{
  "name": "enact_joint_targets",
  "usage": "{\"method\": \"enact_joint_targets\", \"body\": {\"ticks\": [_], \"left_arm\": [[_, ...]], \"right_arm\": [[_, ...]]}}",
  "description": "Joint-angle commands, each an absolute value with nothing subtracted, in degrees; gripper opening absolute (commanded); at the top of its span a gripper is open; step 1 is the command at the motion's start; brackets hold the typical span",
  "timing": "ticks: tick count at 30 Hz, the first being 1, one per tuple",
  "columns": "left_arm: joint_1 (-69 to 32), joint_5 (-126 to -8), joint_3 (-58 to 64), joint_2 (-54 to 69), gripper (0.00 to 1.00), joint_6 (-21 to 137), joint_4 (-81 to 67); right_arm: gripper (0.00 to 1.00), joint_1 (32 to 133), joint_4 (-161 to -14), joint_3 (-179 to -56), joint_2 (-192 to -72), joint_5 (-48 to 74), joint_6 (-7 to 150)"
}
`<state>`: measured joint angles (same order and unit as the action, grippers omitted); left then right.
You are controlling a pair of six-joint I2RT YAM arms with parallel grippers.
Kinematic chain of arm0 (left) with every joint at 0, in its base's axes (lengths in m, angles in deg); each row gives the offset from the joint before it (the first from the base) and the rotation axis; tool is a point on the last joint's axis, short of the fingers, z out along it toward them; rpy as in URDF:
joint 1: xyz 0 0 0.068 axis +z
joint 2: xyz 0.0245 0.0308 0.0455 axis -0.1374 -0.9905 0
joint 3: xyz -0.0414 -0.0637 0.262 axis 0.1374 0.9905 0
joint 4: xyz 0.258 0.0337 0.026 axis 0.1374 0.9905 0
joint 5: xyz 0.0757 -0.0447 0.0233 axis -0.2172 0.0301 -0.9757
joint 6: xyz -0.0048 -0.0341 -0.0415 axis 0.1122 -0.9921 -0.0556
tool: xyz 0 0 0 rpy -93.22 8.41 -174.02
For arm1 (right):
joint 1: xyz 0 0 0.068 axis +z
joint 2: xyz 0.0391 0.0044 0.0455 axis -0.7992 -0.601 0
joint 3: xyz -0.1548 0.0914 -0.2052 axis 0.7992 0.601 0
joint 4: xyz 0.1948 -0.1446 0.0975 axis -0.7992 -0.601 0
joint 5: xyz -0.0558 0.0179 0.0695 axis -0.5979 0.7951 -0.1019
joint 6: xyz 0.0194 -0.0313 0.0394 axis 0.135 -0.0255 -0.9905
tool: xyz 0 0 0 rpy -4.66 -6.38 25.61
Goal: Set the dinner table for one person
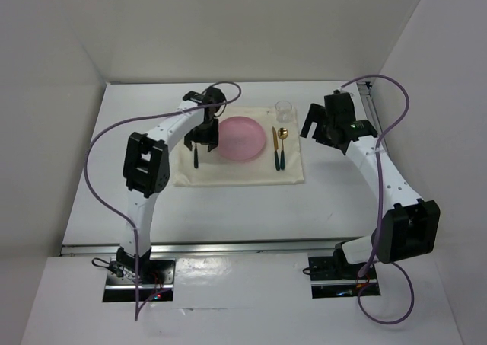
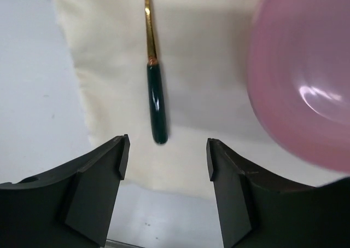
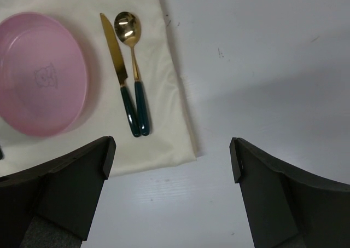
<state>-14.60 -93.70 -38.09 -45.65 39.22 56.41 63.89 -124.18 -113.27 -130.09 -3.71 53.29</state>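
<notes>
The worktop (image 1: pixel 228 208) is a large matte-white rectangle filling the space between white walls. A metal rail runs along its near edge and another along its right side. It lies under everything else, with the arm bases at its near edge. Bare white surface is open to the left, to the right and in front of the setting.

A cream placemat (image 1: pixel 243 174) sits toward the far middle, its near-right corner slightly curled. A pink plate (image 1: pixel 242 138) rests at its centre, and a clear glass (image 1: pixel 284 110) stands at the far-right corner.

Right of the plate, a knife (image 3: pixel 117 56) and a spoon (image 3: pixel 134 67) lie side by side, their dark green handles touching. Left of the plate lies a fork (image 2: pixel 156 100), near the mat's left edge.

The left gripper (image 2: pixel 167 155) hangs released above the fork's handle end, grasping nothing. The right gripper (image 3: pixel 172 157) is also spread wide and empty, over the mat's right edge and bare worktop.
</notes>
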Motion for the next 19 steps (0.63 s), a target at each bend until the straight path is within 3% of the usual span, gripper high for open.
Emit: {"method": "enact_joint_targets", "body": {"ticks": [1, 16, 18, 19], "left_arm": [[-14.51, -96.05, -39.3, -31.49, 0.76, 39.6, 58.11], [-15.04, -94.38, -11.45, 9.2, 0.9, 41.44, 38.19], [-14.51, -94.99, -7.24, 12.57, 1.0, 41.97, 36.24], [-14.51, -95.0, -6.09, 13.98, 1.0, 42.58, 35.27]], "right_arm": [[0.99, 63.52, -126.41, -115.15, -128.27, -9.27, 51.06], [0.99, 63.52, -129.31, -112.61, -125.37, -12.97, 49.13], [0.99, 63.52, -129.31, -112.61, -124.76, -12.97, 49.13], [0.99, 63.52, -129.31, -112.08, -124.15, -12.97, 49.65]]}}
